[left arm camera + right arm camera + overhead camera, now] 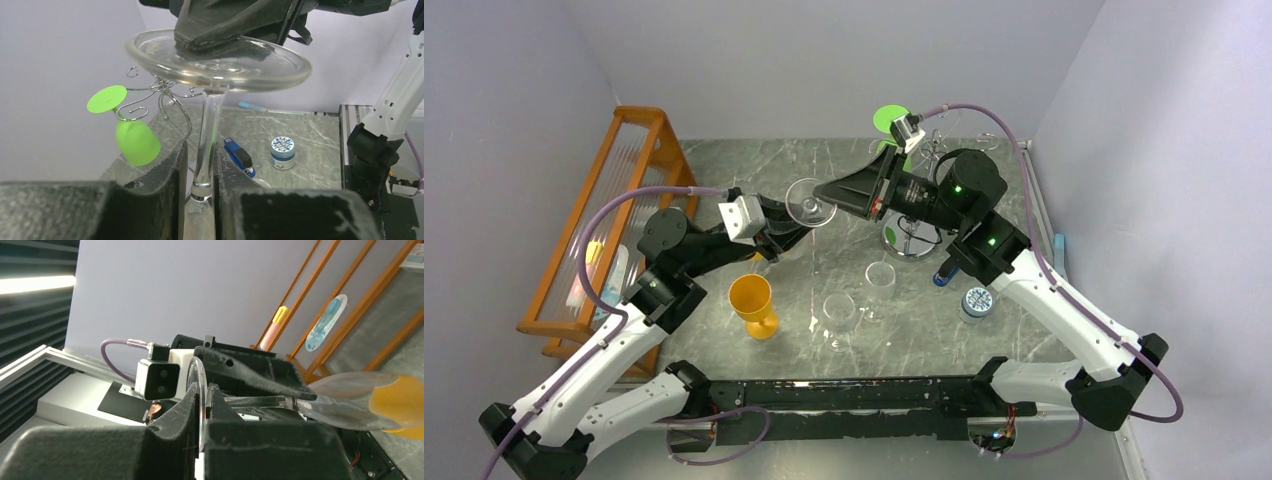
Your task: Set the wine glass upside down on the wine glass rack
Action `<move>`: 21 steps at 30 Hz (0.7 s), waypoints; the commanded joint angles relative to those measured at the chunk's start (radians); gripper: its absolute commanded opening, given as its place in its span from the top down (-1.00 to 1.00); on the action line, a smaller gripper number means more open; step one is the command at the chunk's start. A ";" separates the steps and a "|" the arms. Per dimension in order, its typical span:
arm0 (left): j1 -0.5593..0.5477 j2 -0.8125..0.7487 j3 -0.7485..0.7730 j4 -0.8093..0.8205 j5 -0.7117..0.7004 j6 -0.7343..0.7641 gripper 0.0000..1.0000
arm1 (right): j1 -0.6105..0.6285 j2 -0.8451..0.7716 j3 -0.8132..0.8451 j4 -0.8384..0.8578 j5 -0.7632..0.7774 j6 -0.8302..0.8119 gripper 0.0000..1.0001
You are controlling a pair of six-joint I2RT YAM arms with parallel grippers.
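Note:
The clear wine glass (809, 205) is held upside down in the air between both arms, left of the wine glass rack (911, 240). My right gripper (826, 193) is shut on the rim of its round foot (220, 65), with the disc edge pinched between the pads (192, 405). My left gripper (201, 150) sits around the stem (209, 125) with its jaws slightly parted and thin gaps on both sides. The bowl (345, 400) points down toward the table. The rack's curled chrome arms (165, 92) carry a green glass (135, 140) hanging upside down.
An orange wooden slatted rack (614, 220) stands at the left. A yellow goblet (752, 303) and two clear glasses (839, 315) (881, 275) stand on the table below the arms. A blue stapler (240, 156) and a small jar (282, 151) lie near the right arm.

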 commanded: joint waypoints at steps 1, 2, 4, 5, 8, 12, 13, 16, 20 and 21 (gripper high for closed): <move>-0.002 0.007 0.008 -0.011 -0.007 -0.011 0.83 | -0.028 -0.042 0.008 0.078 -0.032 0.025 1.00; -0.001 0.007 -0.005 0.020 0.003 -0.034 0.89 | -0.034 -0.044 -0.002 0.086 -0.036 0.027 1.00; -0.001 0.018 -0.020 0.073 0.032 -0.081 0.90 | -0.043 -0.048 -0.017 0.088 -0.034 0.028 0.59; -0.002 0.024 -0.024 0.087 0.032 -0.107 0.90 | -0.050 -0.052 -0.024 0.081 -0.028 0.021 0.40; -0.001 0.037 -0.029 0.094 0.009 -0.135 0.90 | -0.068 -0.077 -0.048 0.027 0.018 -0.027 -0.17; -0.002 0.042 -0.051 0.116 -0.032 -0.157 0.90 | -0.115 -0.148 -0.078 -0.058 0.100 -0.141 -0.53; -0.001 0.046 -0.055 0.121 -0.040 -0.160 0.90 | -0.128 -0.168 -0.075 -0.113 0.143 -0.177 -0.56; -0.002 0.071 -0.066 0.161 -0.037 -0.178 0.90 | -0.140 -0.226 -0.045 -0.248 0.285 -0.296 -0.61; -0.002 0.142 -0.071 0.250 -0.015 -0.201 0.90 | -0.140 -0.292 -0.015 -0.346 0.430 -0.416 -0.61; -0.003 0.166 -0.069 0.280 -0.007 -0.206 0.90 | -0.141 -0.305 -0.017 -0.348 0.452 -0.441 -0.61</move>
